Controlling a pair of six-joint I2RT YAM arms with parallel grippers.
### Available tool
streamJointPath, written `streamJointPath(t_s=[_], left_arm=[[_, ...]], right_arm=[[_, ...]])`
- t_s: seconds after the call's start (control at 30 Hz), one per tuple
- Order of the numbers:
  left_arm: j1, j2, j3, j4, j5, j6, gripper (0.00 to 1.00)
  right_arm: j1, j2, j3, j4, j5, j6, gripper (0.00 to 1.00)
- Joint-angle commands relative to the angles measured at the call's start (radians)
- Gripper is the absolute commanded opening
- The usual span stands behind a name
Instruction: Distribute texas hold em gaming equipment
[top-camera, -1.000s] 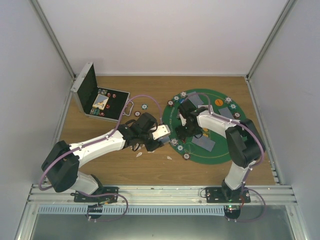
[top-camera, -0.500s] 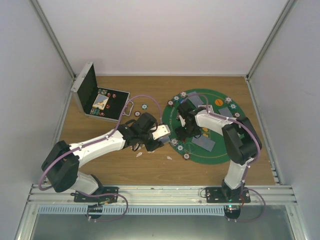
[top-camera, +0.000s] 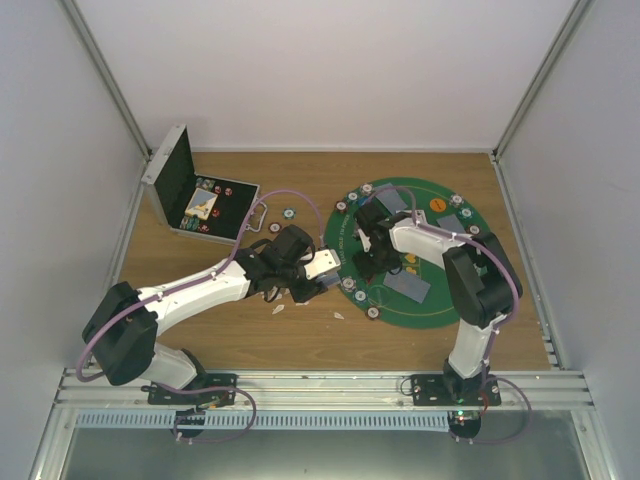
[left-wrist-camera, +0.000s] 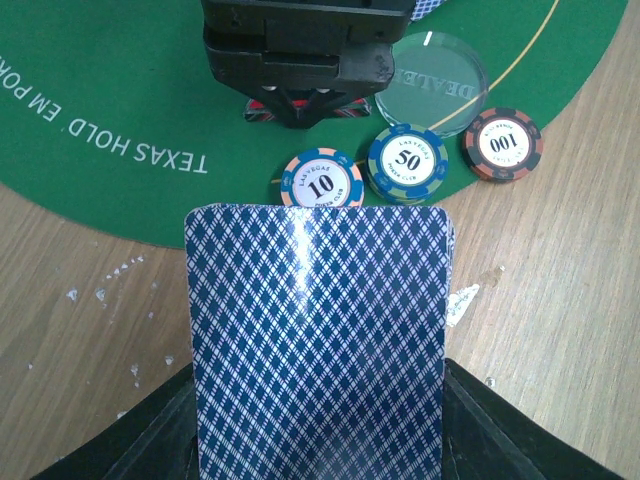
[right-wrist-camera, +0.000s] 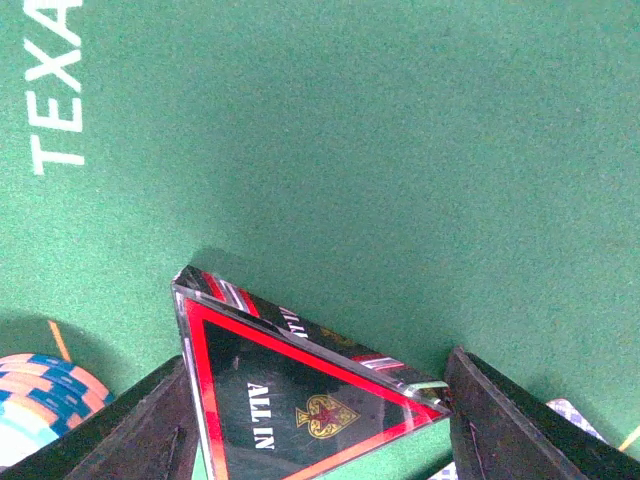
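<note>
Near felt (left-wrist-camera: 100, 90), L pincer (left-wrist-camera: 318, 400) clamps card (left-wrist-camera: 318, 290); R (right-wrist-camera: 318, 375) straddles "ALL IN" token (right-wrist-camera: 265, 395), grip unclear.

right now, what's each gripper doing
left gripper: shut on the card
right gripper: jaws on either side of the token, grip cannot be told

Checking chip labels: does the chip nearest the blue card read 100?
No, the chip by the top edge of the card reads 10.
</note>
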Motion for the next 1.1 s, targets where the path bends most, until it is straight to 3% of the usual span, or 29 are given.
streamJointPath(t_s=[0.0,0.23,0.63,1.07], left_arm=[[0.004,-0.027,-0.008,0.047,-0.005,-0.004,0.55],[0.006,-0.025,-0.009,0.047,-0.011,-0.005,0.55],[0.016,-0.019,-0.012,0.048,-0.017,-0.001,0.55],[0.026,0.000,0.000,0.042,-0.011,-0.002,0.55]], right_arm=[[-0.020,0.004,0.037,0.012,0.009,-0.004,0.60],[-0.108,0.032,0.210,-0.019,-0.028,0.001,0.58],[-0.202,0.291,0.591,-0.082,-0.036,-0.032,0.58],[-0.183,0.423,0.698,-0.082,-0.136,-0.050,0.58]])
